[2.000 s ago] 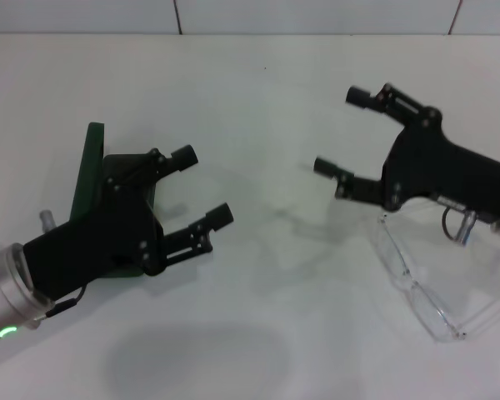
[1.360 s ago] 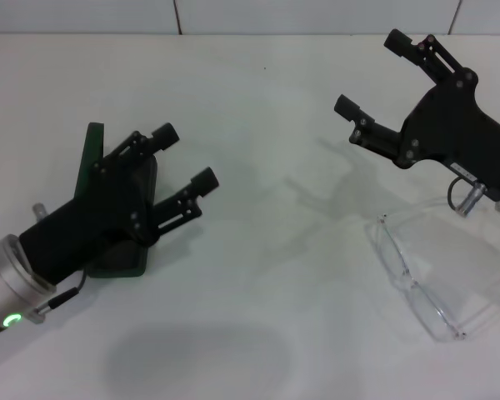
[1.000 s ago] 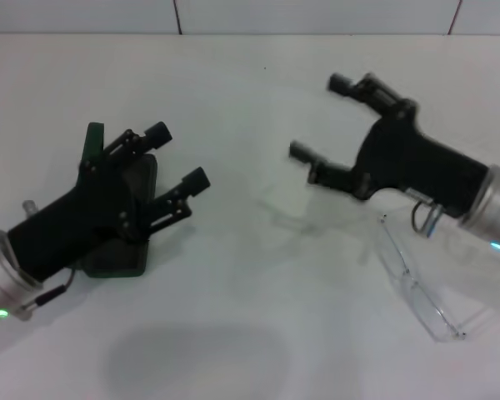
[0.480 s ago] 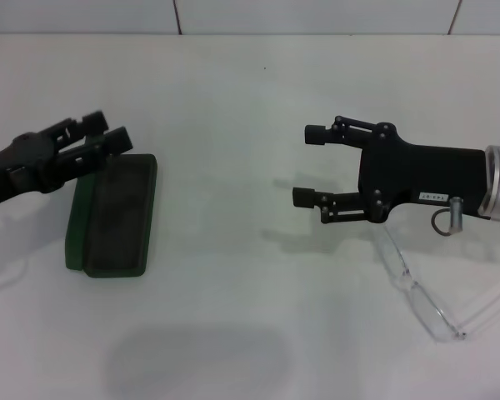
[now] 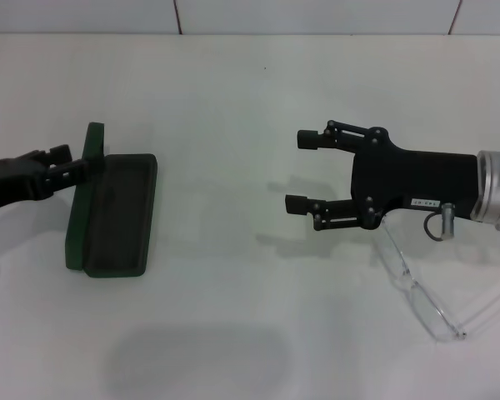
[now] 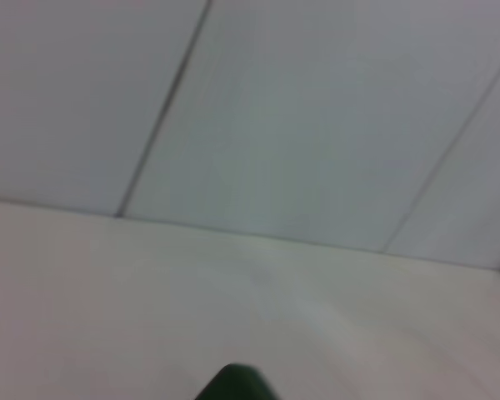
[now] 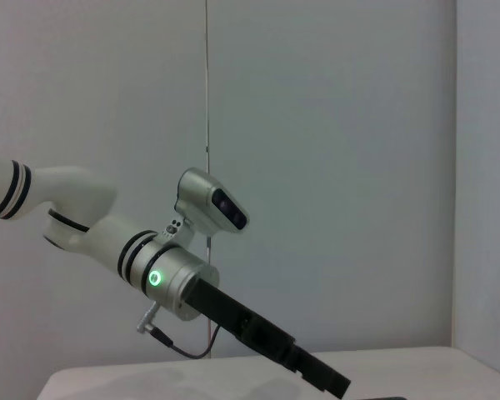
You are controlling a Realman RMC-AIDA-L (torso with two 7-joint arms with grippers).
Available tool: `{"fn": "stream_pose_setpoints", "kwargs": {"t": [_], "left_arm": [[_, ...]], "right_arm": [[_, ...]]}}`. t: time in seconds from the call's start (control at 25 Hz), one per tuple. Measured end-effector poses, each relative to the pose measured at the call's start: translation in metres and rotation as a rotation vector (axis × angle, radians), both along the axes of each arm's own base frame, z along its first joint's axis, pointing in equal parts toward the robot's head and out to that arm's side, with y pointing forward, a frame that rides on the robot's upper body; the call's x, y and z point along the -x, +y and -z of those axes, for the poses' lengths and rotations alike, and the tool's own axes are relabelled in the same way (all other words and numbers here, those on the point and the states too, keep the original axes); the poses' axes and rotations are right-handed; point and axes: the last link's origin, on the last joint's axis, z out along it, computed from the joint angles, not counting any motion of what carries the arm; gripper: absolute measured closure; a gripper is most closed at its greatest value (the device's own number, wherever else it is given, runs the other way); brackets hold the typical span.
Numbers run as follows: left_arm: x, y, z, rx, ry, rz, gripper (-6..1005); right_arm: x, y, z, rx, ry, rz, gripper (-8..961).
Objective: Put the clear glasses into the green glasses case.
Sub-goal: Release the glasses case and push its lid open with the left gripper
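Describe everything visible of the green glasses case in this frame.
The green glasses case is a dark green hard clamshell with rounded corners, lying open on the white table at the robot's left. Its lid stands up along the outer edge; the tray shows dark lining and holds nothing. The left tool sits at the lid's far end; contact is unclear.

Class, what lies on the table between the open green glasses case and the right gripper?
Nothing: the head view shows bare white table between the green glasses case and the right gripper.
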Motion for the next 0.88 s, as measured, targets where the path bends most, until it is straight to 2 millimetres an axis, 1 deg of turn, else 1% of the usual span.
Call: {"fn": "stream_pose_setpoints", "kwargs": {"t": [0.12,0.24,0.56,0.88], "left_arm": [[0.003,0.000,0.006,0.003,0.025,-0.020,125],[0.001,0.001,0.013,0.018,0.029,-0.022,125],[0.000,0.003,0.023,0.028,0.040,-0.038,124],[-0.003,0.005,0.024,0.030,0.039,-0.031,203]], "right_arm": [[0.000,0.000,0.001,-0.002,-0.007,-0.004,84],[0.001,0.001,0.003,-0.004,-0.015,-0.002,84],[0.002,0.003,0.008,-0.017,-0.027,-0.007,84],[0.001,0.003,0.008,-0.021,-0.031,-0.007,84]]}}
